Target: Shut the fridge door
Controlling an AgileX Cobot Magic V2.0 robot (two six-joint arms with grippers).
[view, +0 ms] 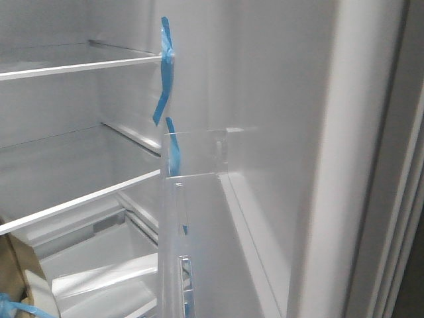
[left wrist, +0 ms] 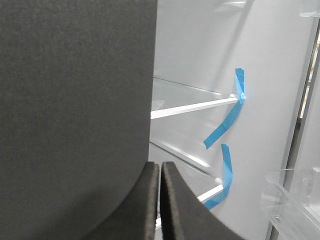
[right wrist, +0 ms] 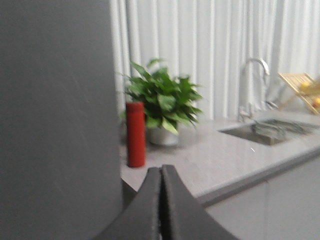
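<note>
While the fridge door [view: 265, 132] stands open, its white inside fills the right part of the front view. A clear bin [view: 199, 218] hangs on that white side, and blue tape [view: 164, 73] sticks to the ends of the fridge shelves. To the left of the door are the fridge shelves [view: 79, 66], white and bare.

In the left wrist view, the left gripper [left wrist: 160, 200] is pressed tight together with nothing in it. A dark grey flat panel [left wrist: 75, 115] stands right beside it, but I cannot tell if they touch.

In the right wrist view, the right gripper [right wrist: 160, 205] is also closed tight and has nothing in it. A dark grey panel [right wrist: 55, 115] is close by it.

Past that gripper is a pale counter [right wrist: 220, 160]. A red bottle [right wrist: 135, 134] stands near the counter's left end. A green plant [right wrist: 162, 107] in a white pot is just beside the bottle. A sink [right wrist: 270, 130] with a tap [right wrist: 252, 85] sits toward the right end, and a wooden rack [right wrist: 300, 87] is at the far right corner.
</note>
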